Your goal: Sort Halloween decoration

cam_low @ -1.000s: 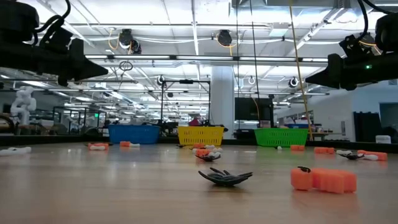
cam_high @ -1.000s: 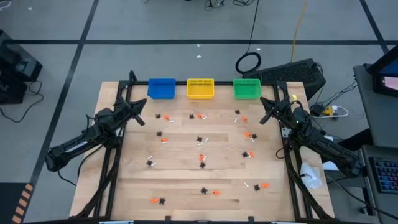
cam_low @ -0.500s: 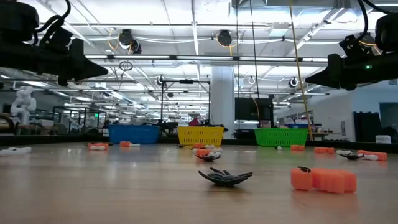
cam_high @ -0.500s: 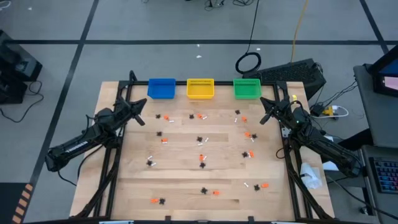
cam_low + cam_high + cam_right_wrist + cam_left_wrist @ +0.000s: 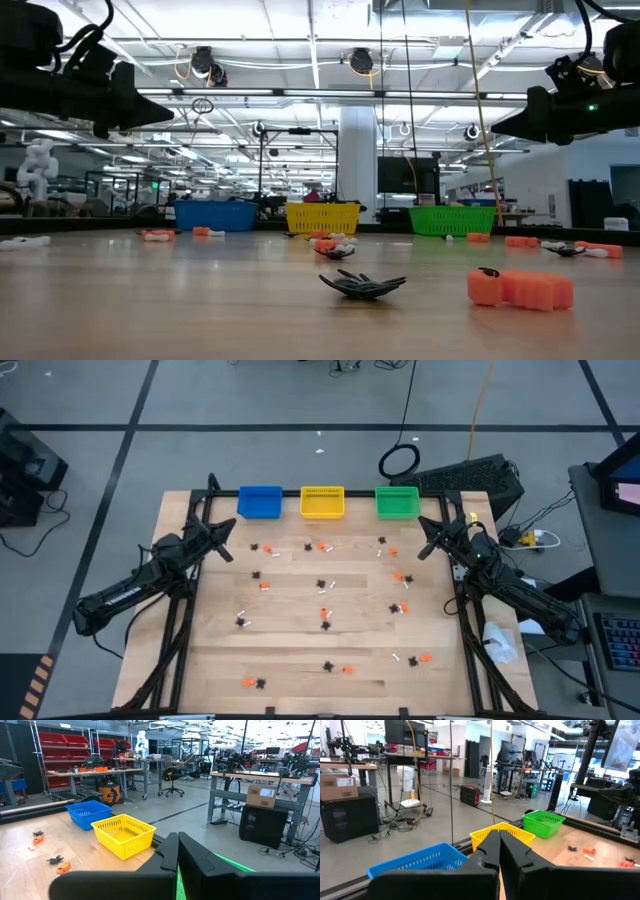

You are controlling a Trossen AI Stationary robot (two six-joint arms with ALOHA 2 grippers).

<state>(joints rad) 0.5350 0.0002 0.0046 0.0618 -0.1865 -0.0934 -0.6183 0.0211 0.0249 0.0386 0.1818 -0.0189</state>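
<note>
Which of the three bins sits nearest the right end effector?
The green bin, at the right end of the row at the table's far edge. The right end effector hovers just in front of it; the yellow bin and blue bin lie farther left.

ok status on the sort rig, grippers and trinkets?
Left gripper shut, empty, raised at table's left edge. Right gripper shut, empty, raised at right edge. Halloween decoration scattered on table, unsorted. Nothing blocking.

Open tabletop (image 5: 300,635), only scattered trinkets (image 5: 322,584); bins (image 5: 322,502) along far edge.
</note>
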